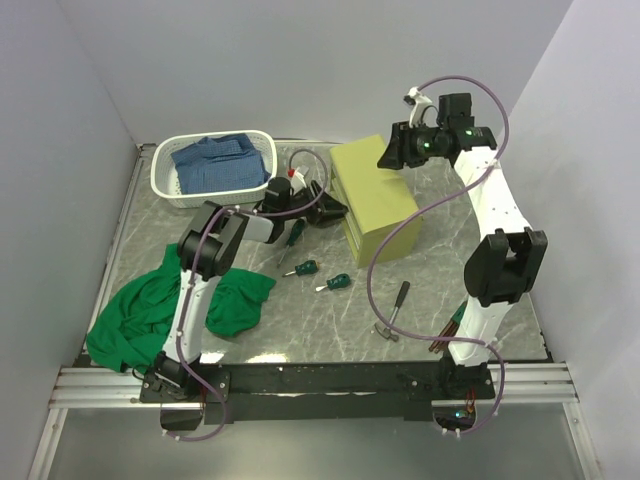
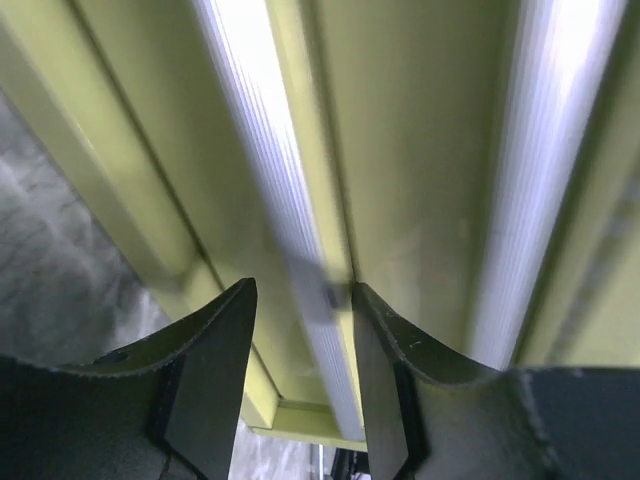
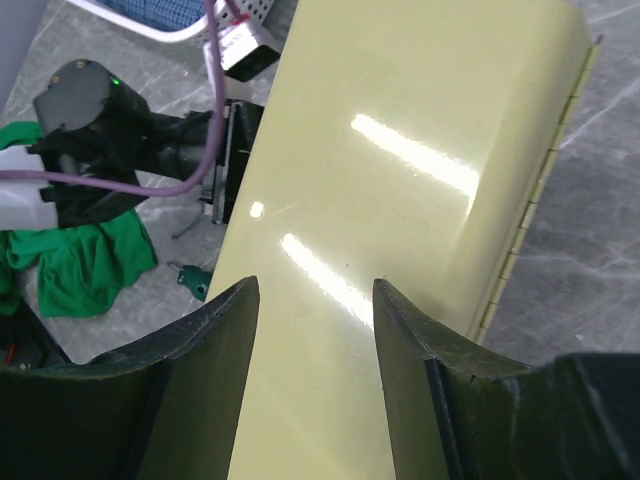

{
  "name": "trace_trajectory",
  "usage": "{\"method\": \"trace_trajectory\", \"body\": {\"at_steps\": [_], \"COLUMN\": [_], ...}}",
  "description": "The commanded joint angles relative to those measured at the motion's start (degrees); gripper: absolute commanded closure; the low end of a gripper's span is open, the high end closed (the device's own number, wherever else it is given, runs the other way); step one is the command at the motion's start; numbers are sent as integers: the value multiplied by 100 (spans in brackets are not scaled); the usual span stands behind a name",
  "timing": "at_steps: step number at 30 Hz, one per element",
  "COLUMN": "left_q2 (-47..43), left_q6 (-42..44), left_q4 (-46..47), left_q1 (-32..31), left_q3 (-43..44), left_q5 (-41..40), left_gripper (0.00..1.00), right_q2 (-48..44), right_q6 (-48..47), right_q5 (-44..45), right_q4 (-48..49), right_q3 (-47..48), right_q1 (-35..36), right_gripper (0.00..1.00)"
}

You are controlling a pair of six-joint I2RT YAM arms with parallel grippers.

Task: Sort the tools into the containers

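Note:
The olive-yellow tool chest point(image 1: 375, 200) stands at the middle back. My left gripper point(image 1: 330, 208) is at its silver-fronted drawer face. In the left wrist view the gripper point(image 2: 303, 295) is open, its fingers either side of a silver drawer strip point(image 2: 290, 230). My right gripper point(image 1: 390, 152) is open and empty above the chest's lid point(image 3: 400, 200). A long screwdriver point(image 1: 292, 240), two stubby ones point(image 1: 303, 268) point(image 1: 337, 284) and a black-handled hammer point(image 1: 396, 308) lie on the table. One stubby screwdriver point(image 3: 190, 280) shows in the right wrist view. The hex-key set is mostly hidden behind the right arm's base.
A white lattice basket point(image 1: 175, 190) holding blue cloth stands at the back left. A green cloth point(image 1: 150, 310) lies at the front left, around the left arm. Grey walls close in the back and both sides.

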Motion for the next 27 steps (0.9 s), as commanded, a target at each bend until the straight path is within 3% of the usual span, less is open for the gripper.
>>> {"method": "trace_trajectory", "body": {"at_steps": [1,5,7,8,11,15,27], "left_q2": [222,248,274,257,108,-392,-1509], "left_q6": [-88,-142,-177,-203,-239,-143,1202], "left_q4": [342,571,659,755,704,459,-904], "left_q1": [-190,-261,-287,-296,-252,-33,618], "left_q3": [175,60,87,78,-70,-448,-1521], "left_q5": [-1,-54,-45,-45,-71,7,202], "left_gripper": [52,57,68,85,99,99,99], "right_q2": [-46,68,95,86,130,174,411], "right_q6": [-15,-129,-225,-243,-305,-340,-525], "right_q5": [-77,178,301,345,380,459,846], "right_q4": [64,-50,-103,-112,-183,-226,-200], "right_q3": [-64,-90,-178,-231,-380,-529,-583], "right_q1": [91,144,161,162,179,188,206], "right_gripper": [43,43,43,43,43,43,42]}}
